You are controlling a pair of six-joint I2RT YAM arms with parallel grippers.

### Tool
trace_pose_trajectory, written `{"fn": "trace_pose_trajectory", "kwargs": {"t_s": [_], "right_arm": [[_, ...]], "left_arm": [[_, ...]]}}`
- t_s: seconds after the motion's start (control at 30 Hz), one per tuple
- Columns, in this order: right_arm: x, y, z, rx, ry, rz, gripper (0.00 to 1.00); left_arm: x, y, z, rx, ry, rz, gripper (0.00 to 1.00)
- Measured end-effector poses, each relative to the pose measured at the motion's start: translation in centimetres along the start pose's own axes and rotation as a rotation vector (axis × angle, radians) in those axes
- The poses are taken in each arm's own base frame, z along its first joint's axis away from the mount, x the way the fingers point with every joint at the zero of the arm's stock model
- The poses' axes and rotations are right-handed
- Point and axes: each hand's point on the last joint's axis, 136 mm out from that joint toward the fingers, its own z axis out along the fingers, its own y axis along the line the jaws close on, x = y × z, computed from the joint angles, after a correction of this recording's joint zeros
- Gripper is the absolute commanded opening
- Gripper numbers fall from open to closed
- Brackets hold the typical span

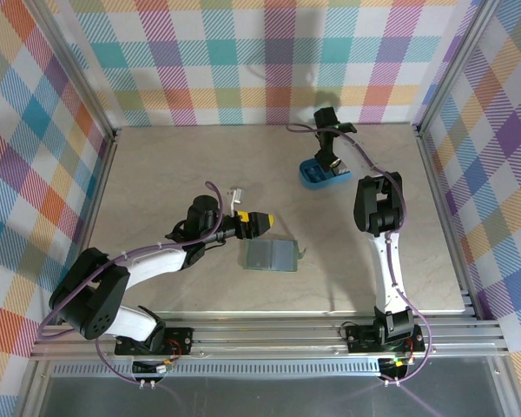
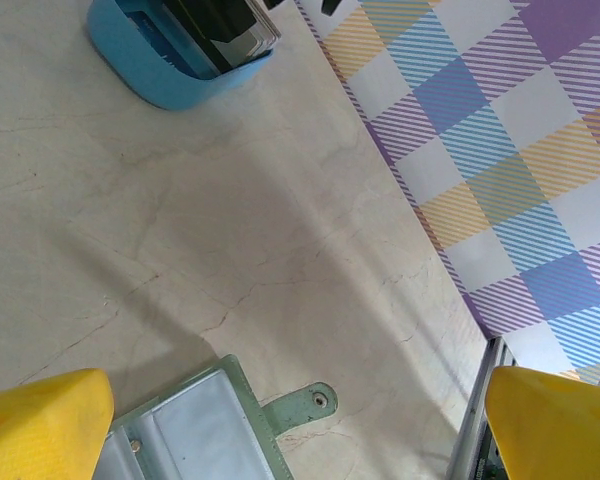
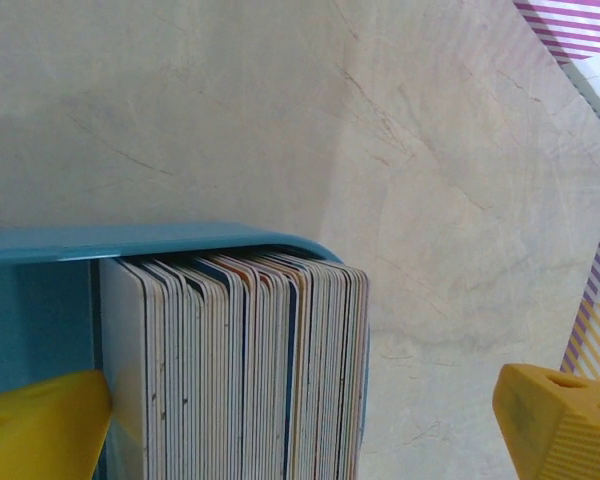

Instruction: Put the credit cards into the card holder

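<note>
The credit cards (image 1: pixel 326 173) stand on edge, packed side by side in a bright blue tray (image 1: pixel 309 177) that sits at about 1 o'clock from the middle of the table (image 1: pixel 156 174). In the right wrist view the stack (image 3: pixel 240 370) shows its thin pale edges, with a few darker and orange ones among them, pressed against the tray's curved blue wall (image 3: pixel 130 240).

The right gripper (image 1: pixel 330 162) hangs over this tray, its jaws spread wide and astride the stack. One yellow finger (image 3: pixel 40 420) sits inside the tray at 8 o'clock of that view, just beside the outermost card; whether it touches cannot be told. The other finger (image 3: pixel 560 420) stands at 4 o'clock, apart from the cards, over bare table.

The card holder (image 1: pixel 270 255) lies flat and opened out at 6 o'clock from the table's middle, well apart from the tray. Its sage-green rim frames pale pockets, and a small strap with a snap (image 2: pixel 305 403) sticks out from its edge.

The left gripper (image 1: pixel 259 224) is near the card holder's 11 o'clock corner, jaws wide and holding nothing. In its wrist view the two yellow fingertips (image 2: pixel 40 420) flank the card holder (image 2: pixel 195 430) at the bottom, with the tray (image 2: pixel 150 70) at 11 o'clock.
</note>
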Motion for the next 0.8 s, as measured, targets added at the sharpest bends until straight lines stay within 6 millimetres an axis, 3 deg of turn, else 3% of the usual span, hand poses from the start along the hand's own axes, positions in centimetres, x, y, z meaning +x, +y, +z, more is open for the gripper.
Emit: {"fn": "trace_pose_trajectory", "kwargs": {"t_s": [0.23,0.53,0.8], "right_arm": [[-0.15,-0.22,0.0,0.012,-0.004,0.01,0.74],[-0.31,-0.22,-0.08,0.02,-0.008,0.007,0.7],[-0.49,0.06,-0.24,0.018,-0.012,0.003,0.57]], "left_arm": [[0.08,0.09,0.05,-0.002,0.003,-0.002,0.94],[0.15,-0.01,0.05,0.004,0.007,-0.002,0.93],[0.16,-0.01,0.05,0.004,0.007,-0.002,0.93]]}}
